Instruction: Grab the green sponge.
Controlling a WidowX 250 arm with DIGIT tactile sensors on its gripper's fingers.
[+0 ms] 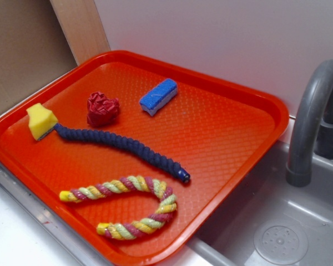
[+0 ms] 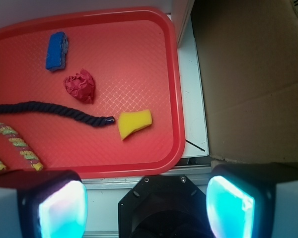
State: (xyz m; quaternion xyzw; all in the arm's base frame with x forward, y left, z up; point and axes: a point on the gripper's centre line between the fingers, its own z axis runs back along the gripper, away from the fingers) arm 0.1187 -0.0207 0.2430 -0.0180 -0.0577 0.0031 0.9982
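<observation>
The gripper (image 2: 146, 208) has its jaws spread wide and empty, touching nothing, poised outside the near rim of the red tray (image 2: 174, 74). Nothing of the grab is done yet: reaching, lowering and closing all remain. The green sponge (image 2: 134, 122) lies on the tray ahead, against the tip of the dark blue rope (image 2: 49, 111), near the red paper ball (image 2: 81, 86).
</observation>
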